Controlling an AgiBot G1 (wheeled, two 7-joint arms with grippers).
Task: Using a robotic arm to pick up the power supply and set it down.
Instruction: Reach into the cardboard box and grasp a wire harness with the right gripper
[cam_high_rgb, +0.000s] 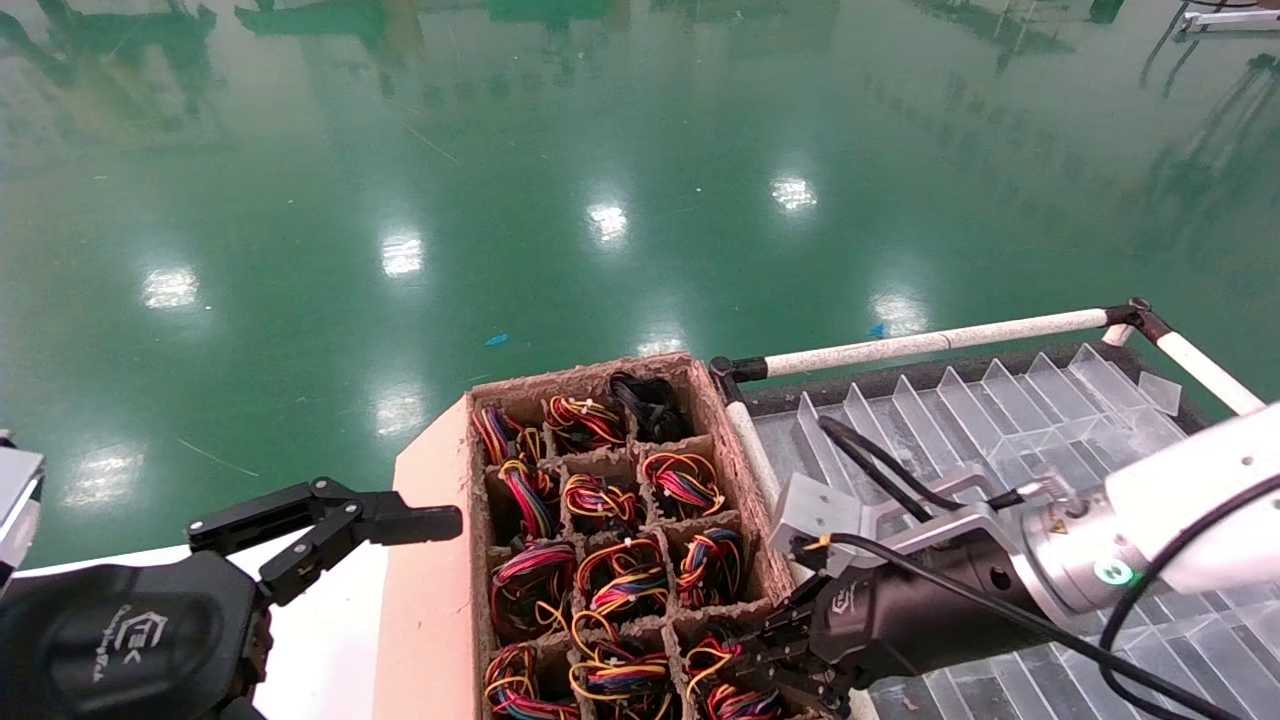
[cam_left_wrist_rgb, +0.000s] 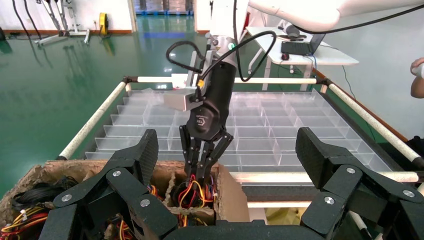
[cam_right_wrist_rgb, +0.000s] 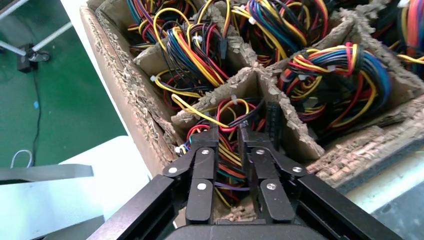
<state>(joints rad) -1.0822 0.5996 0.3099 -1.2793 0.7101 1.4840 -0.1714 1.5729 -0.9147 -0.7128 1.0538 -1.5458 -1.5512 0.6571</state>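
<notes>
my right claw (cam_right_wrist_rgb: 227, 150) is down in the nearest right-hand cell of the cardboard divider box (cam_high_rgb: 455, 470), its fingers (cam_right_wrist_rgb: 201, 172) drawn nearly together around the tied wire bundle (cam_right_wrist_rgb: 231, 125) of the power supply (cam_high_rgb: 735, 690) in that cell. the grey body sits below the wires and i cannot see it, so the grip looks to be on cable only; whether it is fully tight i can't say.

for this step i'd open the fingers and close them again on the bundle, then lift straight up and slowly, keeping the fingers clear of the ragged cell walls (cam_right_wrist_rgb: 280, 105), since a bundle can slip or drag on the cardboard. i'd watch the right wrist view for wires sliding between the pads, and pause if the box itself starts to rise.

my left claw (cam_high_rgb: 330, 530) hangs spread wide and empty just beside the box's left edge, over the white bench (cam_high_rgb: 330, 640), idle.

farther on, the other cells hold more bundled supplies (cam_high_rgb: 600, 495). to the right of the box lies the clear compartment tray (cam_high_rgb: 1010, 410), the likely place to set down, framed by white rails (cam_high_rgb: 930, 343). beyond is the green floor (cam_high_rgb: 500, 150).
</notes>
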